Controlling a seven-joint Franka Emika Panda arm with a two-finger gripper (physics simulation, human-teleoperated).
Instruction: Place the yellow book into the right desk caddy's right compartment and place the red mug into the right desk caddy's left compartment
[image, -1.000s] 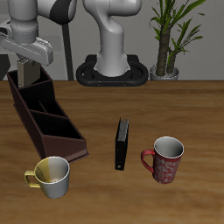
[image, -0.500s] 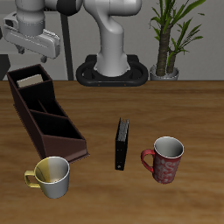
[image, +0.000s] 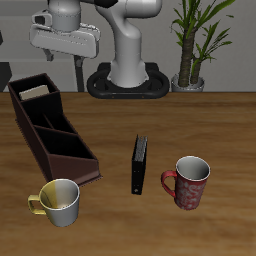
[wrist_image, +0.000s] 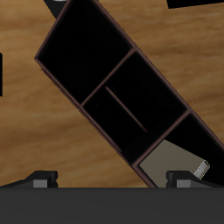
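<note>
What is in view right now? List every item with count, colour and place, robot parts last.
right desk caddy: 1, dark brown, three sections, lying at an angle on the table.
yellow book: 1, pale tan-grey, inside the caddy's farthest-back end section.
red mug: 1, dark red with white speckles, upright near the table's front edge, outside the caddy.
pale yellow mug: 1, upright near the front edge, beside the caddy's near end.
black book: 1, standing on edge between caddy and red mug.
table: 1, brown wood.
potted plant: 1, green, behind the table.
end effector: 1, grey, raised above the table's back, holding nothing; fingers open.
</note>
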